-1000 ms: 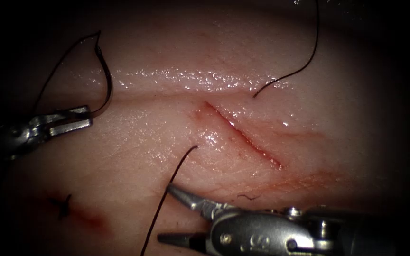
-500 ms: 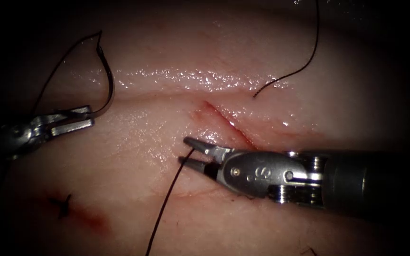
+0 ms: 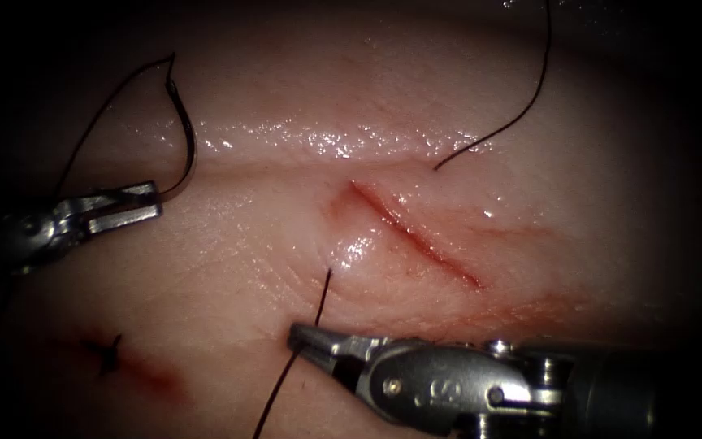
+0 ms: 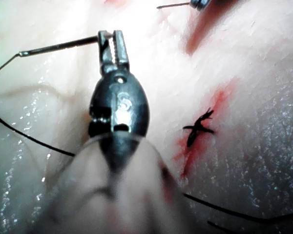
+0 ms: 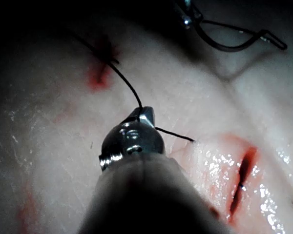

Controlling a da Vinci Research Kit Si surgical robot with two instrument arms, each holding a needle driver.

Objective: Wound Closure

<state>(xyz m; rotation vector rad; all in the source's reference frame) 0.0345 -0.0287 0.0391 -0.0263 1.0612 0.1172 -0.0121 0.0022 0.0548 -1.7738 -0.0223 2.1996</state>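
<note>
One red cut [image 3: 416, 236] gapes slantwise across the glistening tissue [image 3: 530, 122], one finished knot [image 3: 107, 354] far to its left, while the left gripper [image 3: 127, 207] is clamped on one needle's [image 3: 184, 146] end, clear of the tissue, and the right gripper [image 3: 306, 340] is closed on the thread [image 3: 322, 293] left of the cut.

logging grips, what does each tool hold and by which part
Left tool holds the needle near its tip end, clear of the tissue. Right tool grips the thread left of the cut.
</note>
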